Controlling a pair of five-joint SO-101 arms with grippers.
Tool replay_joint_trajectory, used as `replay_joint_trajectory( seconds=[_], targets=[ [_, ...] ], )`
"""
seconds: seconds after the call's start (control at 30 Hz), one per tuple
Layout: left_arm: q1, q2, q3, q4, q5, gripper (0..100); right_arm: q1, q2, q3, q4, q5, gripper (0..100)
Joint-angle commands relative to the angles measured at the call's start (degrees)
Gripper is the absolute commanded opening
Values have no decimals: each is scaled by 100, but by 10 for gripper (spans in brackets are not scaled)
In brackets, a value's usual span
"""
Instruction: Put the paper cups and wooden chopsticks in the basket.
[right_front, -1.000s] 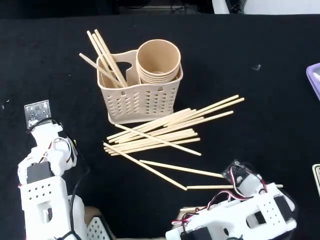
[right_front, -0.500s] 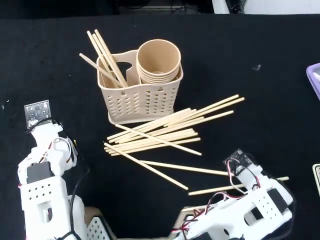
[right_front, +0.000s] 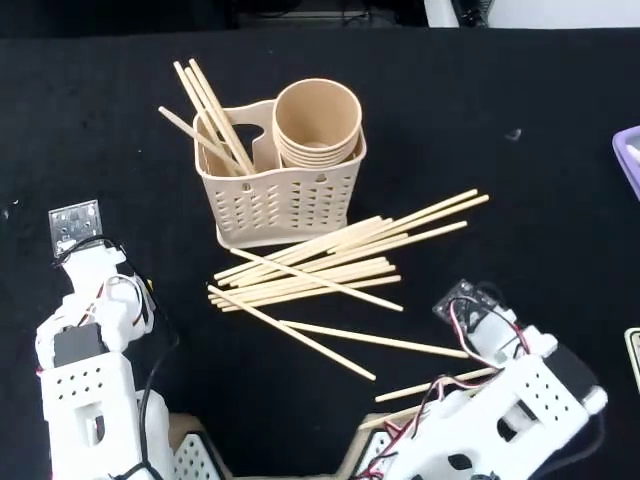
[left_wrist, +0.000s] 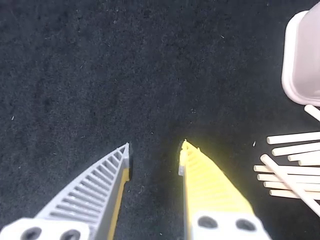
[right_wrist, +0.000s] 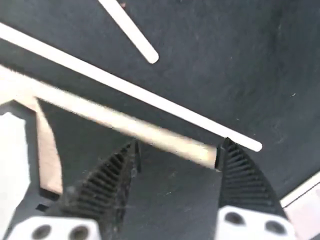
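Note:
The beige basket (right_front: 282, 195) stands at the table's back middle, holding stacked paper cups (right_front: 316, 120) and a few wooden chopsticks (right_front: 207, 112). A loose pile of chopsticks (right_front: 330, 262) lies in front of it. One single chopstick (right_front: 432, 384) lies slanted, partly under the right arm (right_front: 510, 400). My right gripper (right_wrist: 177, 145) is open just over that chopstick (right_wrist: 125, 125), whose end touches one fingertip; other chopsticks (right_wrist: 125, 85) lie beyond. My left gripper (left_wrist: 154, 147) is open over bare black cloth, with the basket's corner (left_wrist: 302, 60) and chopstick ends (left_wrist: 292, 167) off to one side.
The left arm (right_front: 85, 340) sits at the front left beside a small metal plate (right_front: 73, 225). A purple object (right_front: 628, 155) pokes in at the right edge. A tan board (right_wrist: 47, 160) lies by the right arm's base.
The right arm has shifted and turned at the front right. The single chopstick by it has swung from level to slanted and slid partly under the arm. The left arm is unmoved.

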Motion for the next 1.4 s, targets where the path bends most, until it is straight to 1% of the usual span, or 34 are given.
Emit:
replay_joint_trajectory(
  seconds=[0.0, 0.1, 0.17, 0.27, 0.37, 0.4, 0.47, 0.57, 0.6, 0.67, 0.7, 0.73, 0.8, 0.93, 1.17, 1.27, 1.37],
  targets=[
    [-40, -53, -57, -114, 35, 170, -264, -66, 215, -765, -9, 247],
    [-40, -53, -57, -114, 35, 170, -466, -66, 725, -1837, 352, 250],
    [-40, -53, -48, -114, 26, 170, -545, -66, 1051, -2312, 598, 250],
    [-40, -53, -48, -114, 26, 170, -536, -66, 1138, -2497, 905, 251],
    [-40, -53, -57, -114, 26, 170, -510, -66, 831, -2418, 941, 250],
    [-40, -53, -57, -114, 26, 170, -501, -66, 664, -2268, 932, 248],
    [-40, -53, -66, -114, 26, 170, -466, -145, 268, -1644, 932, 248],
    [-40, -53, -66, -114, 26, 170, -466, -418, -444, -141, 1002, 247],
    [-40, -53, -66, -114, 26, 170, -475, -523, -673, 413, 1160, 247],
    [-40, -53, -66, -114, 26, 170, -457, -752, -980, 1407, 1732, 247],
    [-40, -53, -66, -114, 26, 170, -431, -866, -1015, 1767, 2110, 247],
    [-40, -53, -66, -114, 26, 170, -413, -989, -998, 1899, 2426, 247],
    [-48, -53, -57, -114, 26, 170, -360, -1253, -848, 1829, 2822, 248],
    [-48, -53, -48, -114, 26, 170, -290, -1807, -171, 1231, 3429, 249],
    [-48, -53, -48, -114, 26, 170, -281, -2756, 1305, 158, 3490, 248],
    [-48, -53, -48, -114, 26, 170, -149, -3020, 1657, 9, 3490, 247],
    [-48, -53, -48, -114, 26, 170, -53, -3020, 1648, 26, 3411, 241]
  ],
)
